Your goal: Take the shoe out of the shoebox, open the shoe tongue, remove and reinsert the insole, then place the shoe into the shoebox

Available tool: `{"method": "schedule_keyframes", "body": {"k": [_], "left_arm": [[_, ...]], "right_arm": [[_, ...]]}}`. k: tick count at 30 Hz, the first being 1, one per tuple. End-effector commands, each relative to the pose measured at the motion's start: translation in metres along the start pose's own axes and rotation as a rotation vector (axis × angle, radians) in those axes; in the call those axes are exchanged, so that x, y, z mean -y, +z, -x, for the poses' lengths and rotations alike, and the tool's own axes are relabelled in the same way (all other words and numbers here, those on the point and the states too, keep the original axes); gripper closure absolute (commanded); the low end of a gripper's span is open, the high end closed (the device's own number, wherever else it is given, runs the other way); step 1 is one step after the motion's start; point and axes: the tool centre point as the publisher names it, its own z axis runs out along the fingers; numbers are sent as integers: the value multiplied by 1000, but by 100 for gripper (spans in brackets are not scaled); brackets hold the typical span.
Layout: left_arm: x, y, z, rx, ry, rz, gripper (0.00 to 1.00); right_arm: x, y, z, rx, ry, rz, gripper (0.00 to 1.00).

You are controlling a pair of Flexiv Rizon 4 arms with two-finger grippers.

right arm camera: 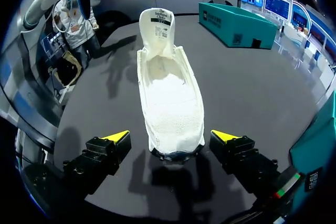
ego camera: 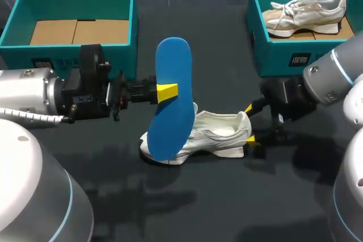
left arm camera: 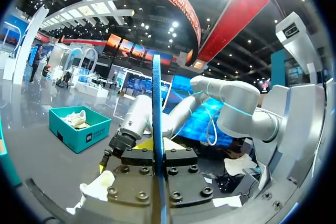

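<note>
A white shoe [ego camera: 204, 135] lies on the dark table, toe toward the left, its tongue pulled up and its inside bare [right arm camera: 170, 95]. My left gripper [ego camera: 165, 92] is shut on a blue insole [ego camera: 173, 97], held upright above the shoe's toe; in the left wrist view the blue insole [left arm camera: 157, 129] stands edge-on between the fingers. My right gripper [ego camera: 250, 123] is open at the shoe's heel, one yellow fingertip [right arm camera: 116, 137] on each side, apart from it. The teal shoebox [ego camera: 76, 21] at the back left holds only cardboard.
A second teal box [ego camera: 272, 49] at the back right holds another pale sneaker [ego camera: 306, 12]. The same box [left arm camera: 79, 132] shows in the left wrist view beyond my right arm. Bare dark table lies in front of the shoe.
</note>
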Motion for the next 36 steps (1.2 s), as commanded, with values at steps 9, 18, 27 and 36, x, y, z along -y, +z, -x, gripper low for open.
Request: {"method": "schedule_keyframes", "body": {"k": [9, 18, 27, 36], "left_arm": [[-1, 1, -1, 3, 0, -2, 100], [-1, 1, -1, 3, 0, -2, 100], [-1, 1, -1, 3, 0, -2, 100], [-1, 1, -1, 3, 0, -2, 100]], "right_arm": [[-21, -3, -1, 7, 46, -423, 0], [-30, -7, -2, 7, 27, -571, 0], [-38, -7, -9, 55, 3, -662, 0], [-39, -4, -10, 82, -20, -654, 0]]}}
